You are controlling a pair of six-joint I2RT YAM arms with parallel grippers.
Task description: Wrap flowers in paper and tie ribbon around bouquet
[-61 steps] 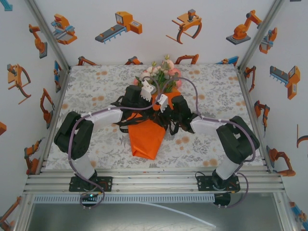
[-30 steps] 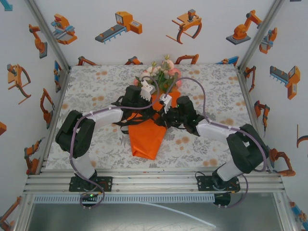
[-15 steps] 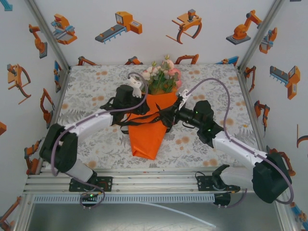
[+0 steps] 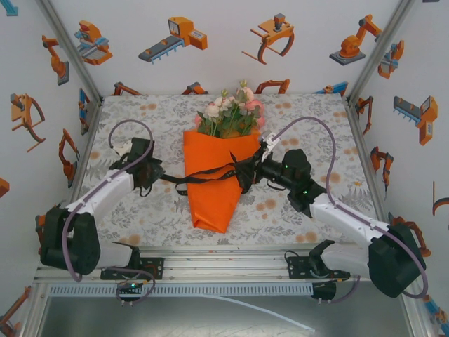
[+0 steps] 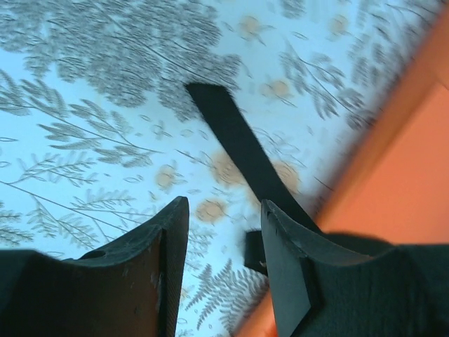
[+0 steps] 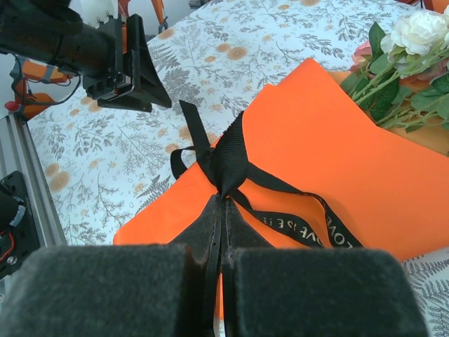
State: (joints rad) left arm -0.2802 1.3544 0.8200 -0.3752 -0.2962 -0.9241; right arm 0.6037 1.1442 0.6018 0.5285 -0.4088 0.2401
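The left gripper (image 5: 224, 203) has let go and pulled back to the left, away from the bundle. Its two fingers stand partly apart with nothing between them. The loose end of the thin black ribbon with pale letters (image 5: 235, 144) lies flat on the grey flowery tablecloth (image 5: 84, 91) just past them.

In the middle, the bright orange paper cone (image 4: 214, 193) lies on the cloth. The pink and white flowers with green leaves (image 4: 231, 112) poke out of its wide far end. The ribbon crosses the cone.

On the right, the right gripper (image 6: 223, 203) is pressed tight shut on the ribbon, right at a bunched-up knot. It looks as if the tying is nearly done and only this side holds on.

The stems are hidden inside the paper. No one can see if the ribbon goes under the cone, or if the knot is tight. The left wrist view is blurry.
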